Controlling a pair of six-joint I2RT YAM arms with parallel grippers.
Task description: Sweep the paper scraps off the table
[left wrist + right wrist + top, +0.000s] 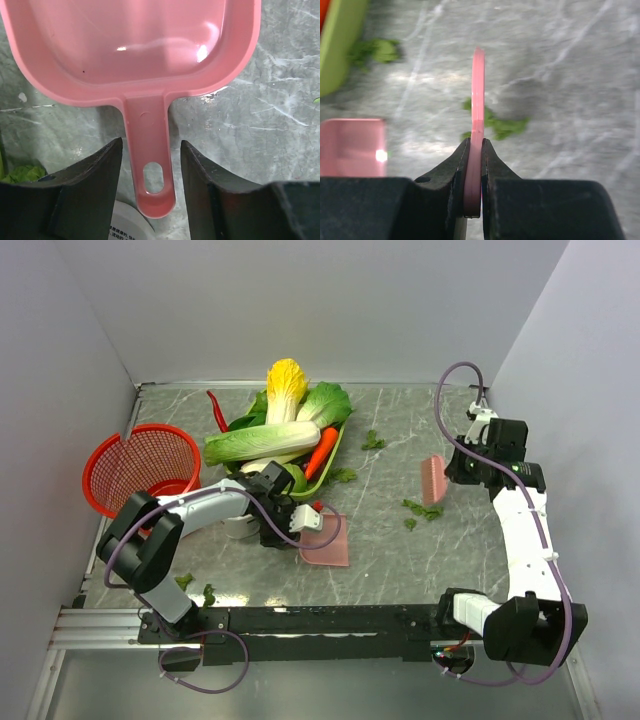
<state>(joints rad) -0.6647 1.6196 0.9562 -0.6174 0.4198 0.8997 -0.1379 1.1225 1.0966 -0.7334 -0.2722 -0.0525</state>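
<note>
Scraps (423, 510) lie at six o'clock of the brush (433, 480), clamped in the right gripper (475, 147) for sweeping; the left gripper (151, 150) straddles the dustpan (140, 45) handle, unclosed.

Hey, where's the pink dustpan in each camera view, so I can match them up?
Top external: the pink dustpan lies centre-left on the table, at the left gripper's tip.
Left wrist: it fills the upper picture, handle between the open fingers.
Right wrist: a blurred pink block at the left edge.
Shared landmark: the grey marbled table.
</note>
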